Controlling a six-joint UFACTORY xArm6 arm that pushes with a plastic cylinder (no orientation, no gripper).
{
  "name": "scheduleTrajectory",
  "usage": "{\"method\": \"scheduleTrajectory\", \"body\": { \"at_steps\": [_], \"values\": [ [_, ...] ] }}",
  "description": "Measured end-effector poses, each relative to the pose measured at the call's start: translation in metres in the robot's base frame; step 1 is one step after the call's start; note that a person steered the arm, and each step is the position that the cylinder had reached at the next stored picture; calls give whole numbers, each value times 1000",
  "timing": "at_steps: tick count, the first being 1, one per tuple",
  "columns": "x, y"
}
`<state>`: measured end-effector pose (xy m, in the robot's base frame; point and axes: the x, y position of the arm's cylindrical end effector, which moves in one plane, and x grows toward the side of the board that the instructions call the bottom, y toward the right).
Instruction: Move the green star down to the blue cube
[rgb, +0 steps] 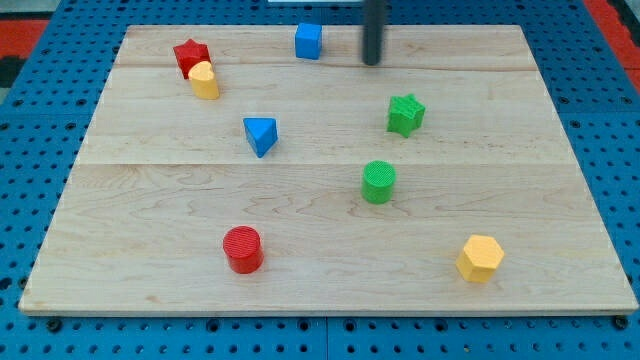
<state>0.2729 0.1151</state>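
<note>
The green star (405, 114) lies on the wooden board at the view's right of centre. The blue cube (308, 41) sits near the board's top edge, to the upper left of the star. My tip (372, 62) is at the end of the dark rod coming down from the view's top. It stands to the right of the blue cube and above and slightly left of the green star, touching neither.
A red star (190, 55) and a yellow cylinder-like block (204, 81) touch at the upper left. A blue triangle (260, 135) lies left of centre. A green cylinder (378, 182), a red cylinder (243, 249) and a yellow hexagon (480, 258) lie lower down.
</note>
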Motion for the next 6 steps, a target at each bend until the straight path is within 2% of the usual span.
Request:
{"method": "scheduleTrajectory", "body": {
  "at_steps": [1, 2, 3, 4, 5, 6],
  "values": [
    [73, 64],
    [84, -26],
    [85, -68],
    [107, -11],
    [153, -57],
    [120, -119]
  ]
}}
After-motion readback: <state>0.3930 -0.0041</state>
